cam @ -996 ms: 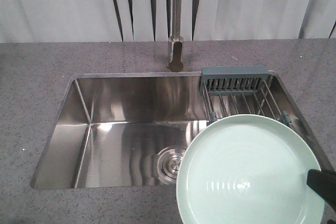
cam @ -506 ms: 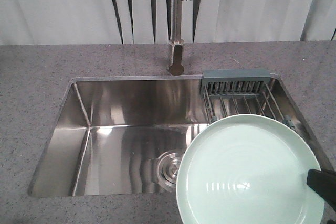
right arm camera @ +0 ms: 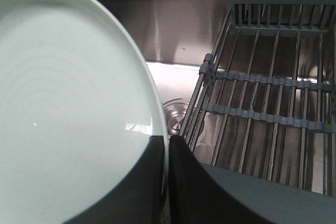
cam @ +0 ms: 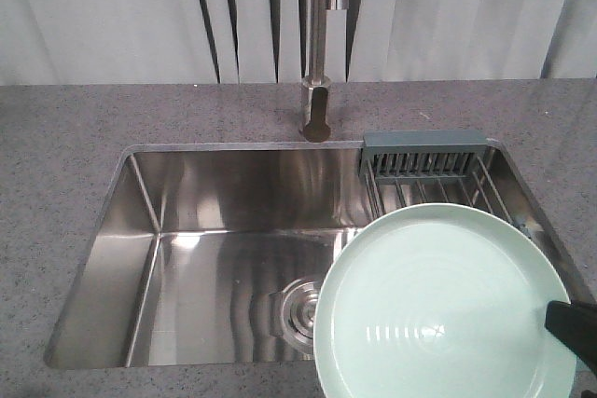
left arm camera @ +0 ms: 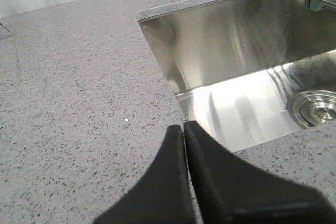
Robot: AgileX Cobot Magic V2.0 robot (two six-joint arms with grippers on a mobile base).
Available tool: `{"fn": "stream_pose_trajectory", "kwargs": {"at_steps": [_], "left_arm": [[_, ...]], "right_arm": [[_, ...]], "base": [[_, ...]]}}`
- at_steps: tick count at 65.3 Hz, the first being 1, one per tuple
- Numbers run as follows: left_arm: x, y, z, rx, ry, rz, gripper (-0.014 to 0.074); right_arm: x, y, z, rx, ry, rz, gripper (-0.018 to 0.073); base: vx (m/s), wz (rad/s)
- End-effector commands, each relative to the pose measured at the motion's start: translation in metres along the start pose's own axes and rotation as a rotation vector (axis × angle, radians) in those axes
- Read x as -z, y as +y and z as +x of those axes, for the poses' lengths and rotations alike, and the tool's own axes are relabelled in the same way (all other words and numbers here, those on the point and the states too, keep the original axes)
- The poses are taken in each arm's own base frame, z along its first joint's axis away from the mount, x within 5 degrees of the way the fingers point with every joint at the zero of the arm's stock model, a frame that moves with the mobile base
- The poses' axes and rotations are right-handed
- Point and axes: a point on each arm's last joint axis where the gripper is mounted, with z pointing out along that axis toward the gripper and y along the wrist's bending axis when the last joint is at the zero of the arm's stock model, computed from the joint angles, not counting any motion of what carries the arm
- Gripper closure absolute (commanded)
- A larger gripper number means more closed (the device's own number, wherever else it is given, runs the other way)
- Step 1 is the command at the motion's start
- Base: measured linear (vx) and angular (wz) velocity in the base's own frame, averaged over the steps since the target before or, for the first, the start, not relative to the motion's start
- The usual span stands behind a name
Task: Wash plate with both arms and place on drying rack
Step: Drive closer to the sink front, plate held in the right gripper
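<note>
The right pincer (right arm camera: 167, 141) is clamped on the plate (cam: 438, 309) at its 4 o'clock rim. It holds the plate face-up over the 5 o'clock corner of the sink (cam: 215, 202), with the drying rack (cam: 438, 179) at 12 o'clock beyond. The left pincer (left arm camera: 185, 128) is clenched and empty above the table (left arm camera: 68, 77). Washing looks unstarted. Next, the plate probably goes toward the faucet (cam: 317, 44) at 11 o'clock, and the left pincer opens to help.

In my front view the sink (cam: 215, 230), the tap (cam: 315, 109) and the rack (cam: 424, 160) have all slid down toward the plate (cam: 438, 305). The plate now hides more of the rack's bars. More of the sink's floor shows left of the plate.
</note>
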Motion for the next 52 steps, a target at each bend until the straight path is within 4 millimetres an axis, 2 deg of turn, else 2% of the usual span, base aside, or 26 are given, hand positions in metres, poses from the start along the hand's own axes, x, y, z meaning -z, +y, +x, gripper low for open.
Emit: {"fn": "stream_pose_trajectory", "kwargs": {"at_steps": [1,52], "left_arm": [[0.0047,-0.0009,-0.0168,0.011,-0.109,0.012,0.0603],[0.0047,-0.0009,-0.0168,0.011,-0.109,0.012,0.0603]], "right_arm": [[0.0037,0.0017,-0.0119,-0.02,-0.075,0.001,0.0561],[0.0037,0.0017,-0.0119,-0.019,-0.075,0.001,0.0561]], "base": [[0.03,0.01],[0.02,0.01]]}}
